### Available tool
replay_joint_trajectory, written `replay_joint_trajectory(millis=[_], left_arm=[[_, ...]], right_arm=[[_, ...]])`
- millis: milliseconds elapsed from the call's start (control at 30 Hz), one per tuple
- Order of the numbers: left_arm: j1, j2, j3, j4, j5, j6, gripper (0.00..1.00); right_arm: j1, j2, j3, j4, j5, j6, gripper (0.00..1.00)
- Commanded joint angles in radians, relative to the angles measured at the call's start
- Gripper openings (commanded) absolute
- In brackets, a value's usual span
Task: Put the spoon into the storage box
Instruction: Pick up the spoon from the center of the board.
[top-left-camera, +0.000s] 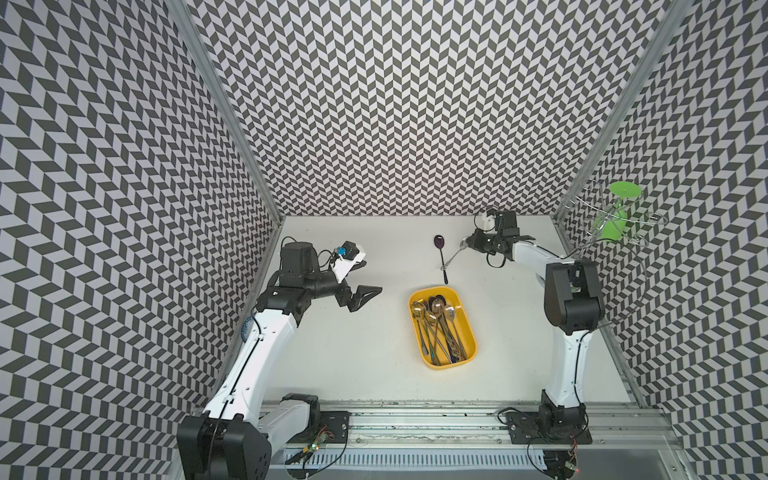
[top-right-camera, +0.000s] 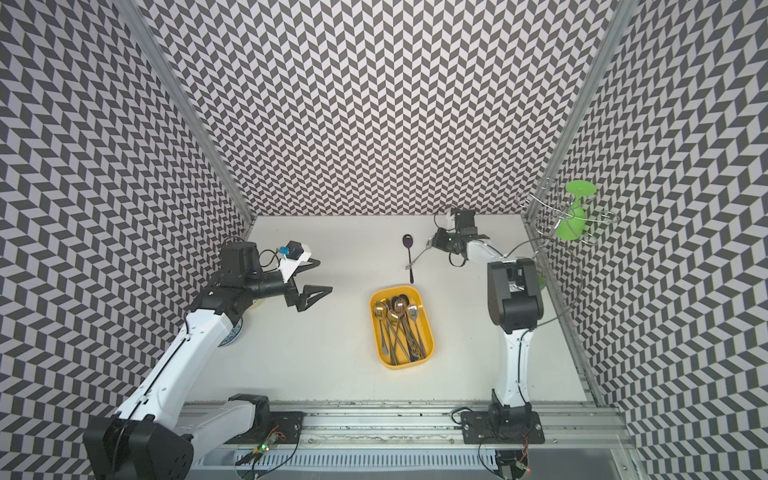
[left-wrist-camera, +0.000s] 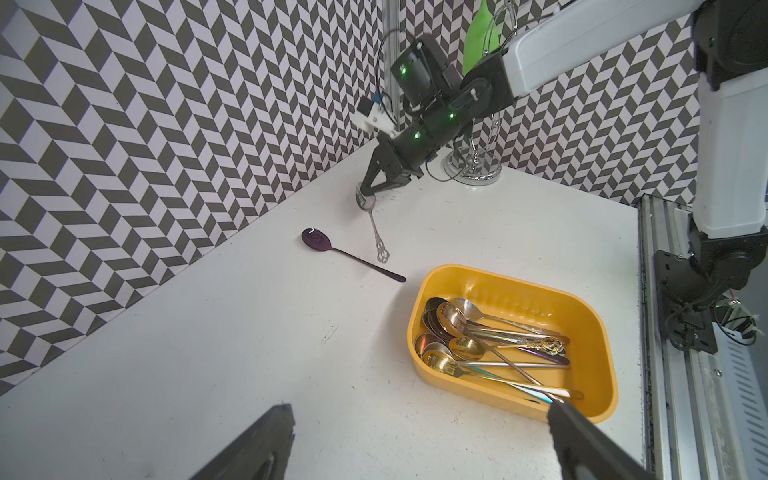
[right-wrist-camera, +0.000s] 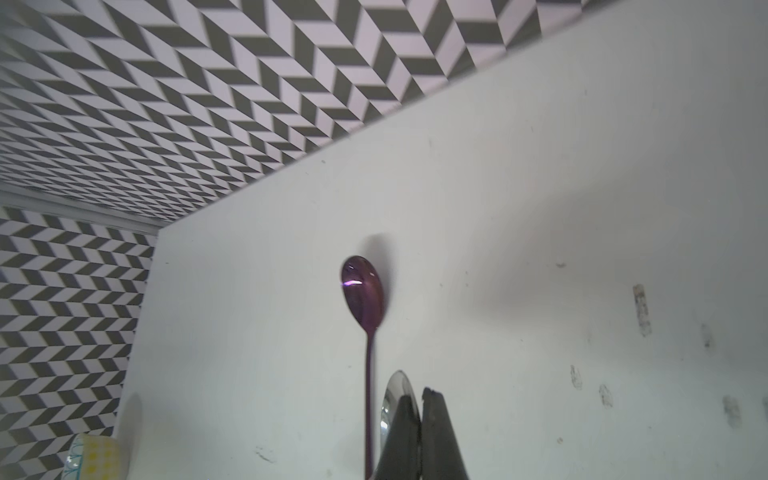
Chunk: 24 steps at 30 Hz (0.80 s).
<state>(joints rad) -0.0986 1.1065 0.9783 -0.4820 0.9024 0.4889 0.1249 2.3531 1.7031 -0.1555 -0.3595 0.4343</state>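
Chevron-patterned walls (top-left-camera: 374, 104) close in the white bench (top-left-camera: 353, 353) on three sides. In both top views you see your right tool (top-left-camera: 464, 242) (top-right-camera: 430, 243) clenched on the bowl of the silver spoon (top-left-camera: 453, 255) (top-right-camera: 419, 255) near the far edge of the bench. The spoon's thin handle slants down toward the purple spoon (top-left-camera: 442, 259) (top-right-camera: 409, 253) lying flat beside it. The yellow storage box (top-left-camera: 467, 328) (top-right-camera: 428, 332) sits nearer you, apart from both, with a heap of other spoons (top-left-camera: 436, 328) in it. Your left tool (top-left-camera: 372, 276) (top-right-camera: 325, 275) hangs released, jaws spread wide, well to the side of the box. From the left wrist view, the silver spoon (left-wrist-camera: 376, 232) shows a polished bowl and an ornate openwork handle end. That end sits close to the purple spoon (left-wrist-camera: 349, 255). You cannot tell whether it touches the bench. The right tool (left-wrist-camera: 365, 192) pinches the bowl, and the box (left-wrist-camera: 498, 286) holds gold, silver and dark spoons (left-wrist-camera: 478, 340). The left tool (left-wrist-camera: 422, 409) frames this view with both fingers apart. From the right wrist view, the right tool (right-wrist-camera: 419, 399) stands closed against the mirror-bright bowl (right-wrist-camera: 392, 399), with the purple spoon (right-wrist-camera: 363, 299) just beside it.
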Motion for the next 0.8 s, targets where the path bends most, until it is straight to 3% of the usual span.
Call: replay_joint_trajectory(millis=[0,167,433,767], left_arm=[[-0.006,-0.007,0.013,-0.008,0.005,0.008,0.99],[-0.007,-0.003,0.016,-0.009,0.007,0.009,0.99],[-0.006,-0.011,0.016,-0.007,0.004,0.007,0.99],[-0.010,-0.020,0.013,-0.001,0.004,0.000,0.99]], right_arm=[[-0.001,-0.009,-0.082,-0.042,0.031,0.002,0.00],[-0.005,-0.140,-0.146,0.043,0.018,-0.009,0.00],[-0.007,-0.319,-0.131,0.025,-0.037,-0.063,0.00],[-0.006,-0.566,-0.187,0.014,-0.183,-0.195,0.00]])
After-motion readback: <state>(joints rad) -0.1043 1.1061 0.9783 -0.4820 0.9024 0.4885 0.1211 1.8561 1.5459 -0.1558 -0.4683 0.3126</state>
